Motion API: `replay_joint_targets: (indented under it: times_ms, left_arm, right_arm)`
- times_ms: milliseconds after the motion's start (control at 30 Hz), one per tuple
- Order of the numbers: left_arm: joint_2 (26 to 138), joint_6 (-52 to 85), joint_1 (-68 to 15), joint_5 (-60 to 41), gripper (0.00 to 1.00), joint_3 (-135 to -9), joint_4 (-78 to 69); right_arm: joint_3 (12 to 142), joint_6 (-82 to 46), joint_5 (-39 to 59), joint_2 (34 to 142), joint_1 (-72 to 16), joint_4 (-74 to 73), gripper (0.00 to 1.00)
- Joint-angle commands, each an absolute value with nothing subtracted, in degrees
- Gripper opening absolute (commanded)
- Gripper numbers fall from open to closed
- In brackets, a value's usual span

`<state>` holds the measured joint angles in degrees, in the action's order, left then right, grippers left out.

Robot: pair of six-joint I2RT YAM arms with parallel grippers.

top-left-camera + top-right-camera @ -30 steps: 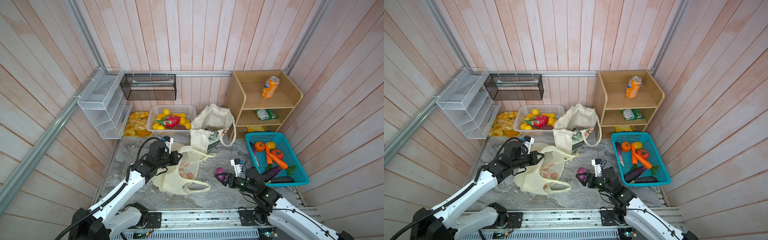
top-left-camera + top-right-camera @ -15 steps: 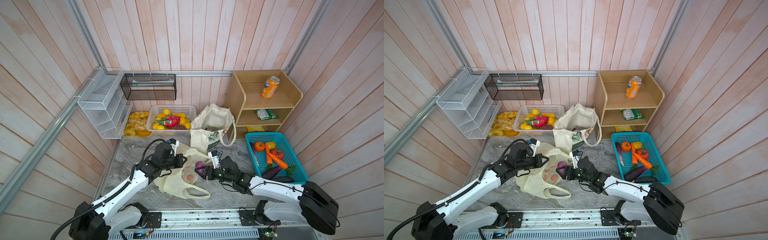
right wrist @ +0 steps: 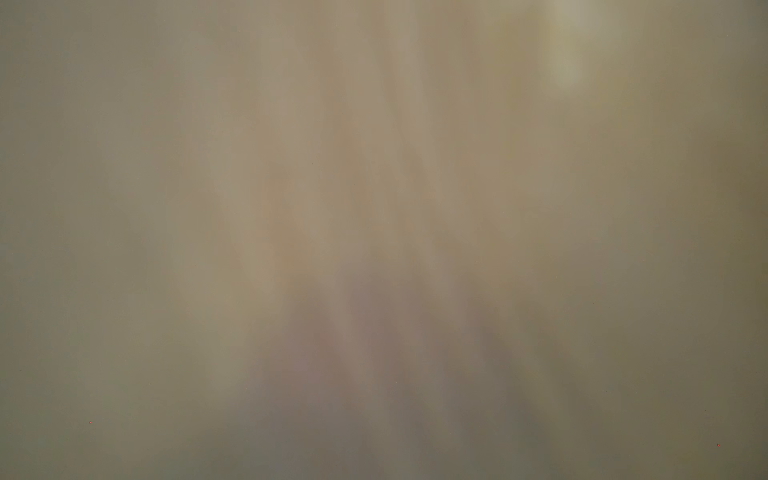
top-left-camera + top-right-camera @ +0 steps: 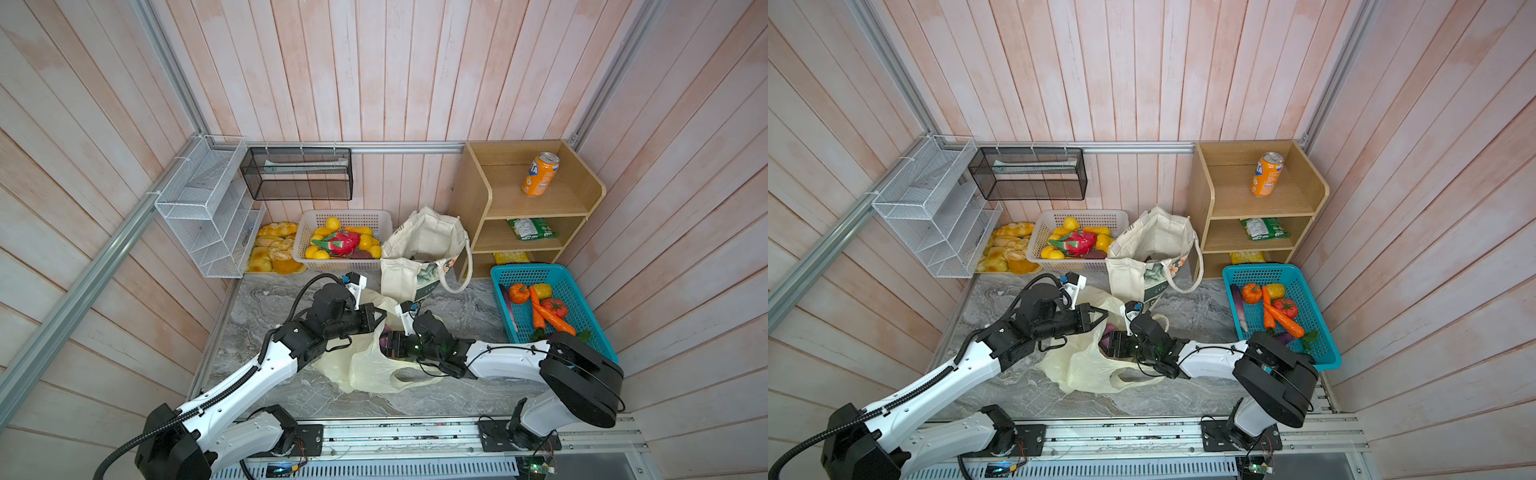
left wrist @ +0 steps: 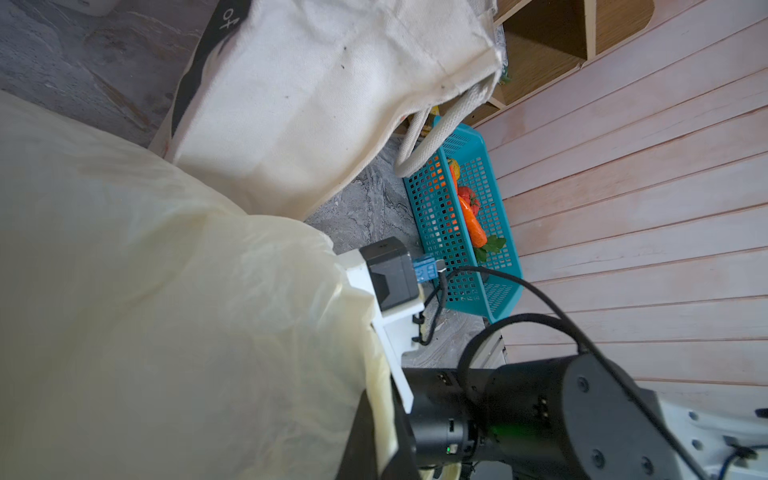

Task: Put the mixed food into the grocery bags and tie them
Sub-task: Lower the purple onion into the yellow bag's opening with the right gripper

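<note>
The left gripper (image 4: 376,318) is clamped tight on the rim of the plastic bag (image 4: 365,370) and holds the mouth up off the table (image 4: 457,309). The right gripper (image 4: 390,345) reaches in from the right and lies inside that mouth, its jaws spread wide around a purple onion (image 4: 1105,337). In both top views the purple onion shows only as a purple patch at the bag's opening.

The plastic bag is pale yellow and crumpled, and it lies between the two arms. The right wrist view gives only a blurred tan film with a mauve tinge. In the left wrist view the plastic bag (image 5: 166,291) fills the near side. Beyond it stands the tote (image 5: 332,83), whose black edge strip carries white marks resembling "of".

Seen from above, the tote (image 4: 424,241) stands upright and open just behind the plastic bag. The lettering on its leaf-print panel is too small to read.

On the top tier of the shelf (image 4: 478,216) an orange can (image 4: 540,174) stands upright, and its blue logo ends in the legible letters "TA". A green packet (image 4: 530,228) lies on the middle tier, its text unreadable.
</note>
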<state>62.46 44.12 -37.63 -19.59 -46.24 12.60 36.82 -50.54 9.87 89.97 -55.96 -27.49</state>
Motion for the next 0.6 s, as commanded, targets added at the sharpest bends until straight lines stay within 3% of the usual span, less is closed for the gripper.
replay_joint_targets:
  times_ms: [0, 100, 233, 300, 467, 567]
  left_arm:
    - [62.61, 45.98, -37.92, -21.43, 0.0, -43.52, 8.69]
    - [62.98, 46.49, -38.22, -21.62, 0.0, -42.07, 7.58]
    - [62.94, 46.08, -38.39, -21.48, 0.0, -41.33, 7.49]
    - [62.62, 45.66, -38.39, -21.17, 0.0, -41.26, 7.81]
    - [61.99, 44.39, -38.4, -20.14, 0.0, -40.95, 8.95]
    - [61.74, 44.2, -38.39, -19.41, 0.0, -39.71, 8.71]
  right_arm:
    - [39.44, -50.12, 10.24, 93.89, -56.07, -28.87, 0.4]
    - [39.56, -50.93, 11.7, 96.51, -56.07, -30.75, 0.46]
    - [39.73, -51.24, 13.07, 98.08, -56.09, -32.22, 0.69]
    - [39.64, -51.15, 13.08, 98.02, -56.08, -32.39, 0.71]
    - [38.8, -51.11, 13.11, 96.25, -56.07, -32.85, 0.38]
    - [36.96, -51.36, 11.56, 93.06, -55.99, -32.87, 0.36]
